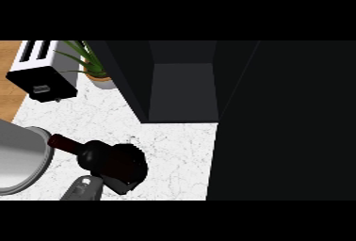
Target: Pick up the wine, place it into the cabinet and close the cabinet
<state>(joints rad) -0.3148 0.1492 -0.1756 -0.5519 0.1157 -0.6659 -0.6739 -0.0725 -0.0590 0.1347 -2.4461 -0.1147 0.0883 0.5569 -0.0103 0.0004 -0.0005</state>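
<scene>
A dark red wine bottle (pixel 82 149) is tilted over the white marble counter (pixel 177 155) at the lower left, its neck pointing up and to the left. My left hand (pixel 127 168) is curled round the bottle's lower body and hides it; its grey forearm enters from the lower edge. Whether the bottle touches the counter I cannot tell. The dark cabinet (pixel 182 89) stands open behind, up and to the right of the hand, with a bare grey floor inside. Its black door (pixel 285 122) fills the right side. The right hand shows nowhere.
A black and white toaster (pixel 40 70) stands at the back left, with a potted green plant (pixel 97 70) beside it. A grey metal object with a round base stands at the left edge, close to the bottle's neck. A wooden strip (pixel 10 80) lies far left.
</scene>
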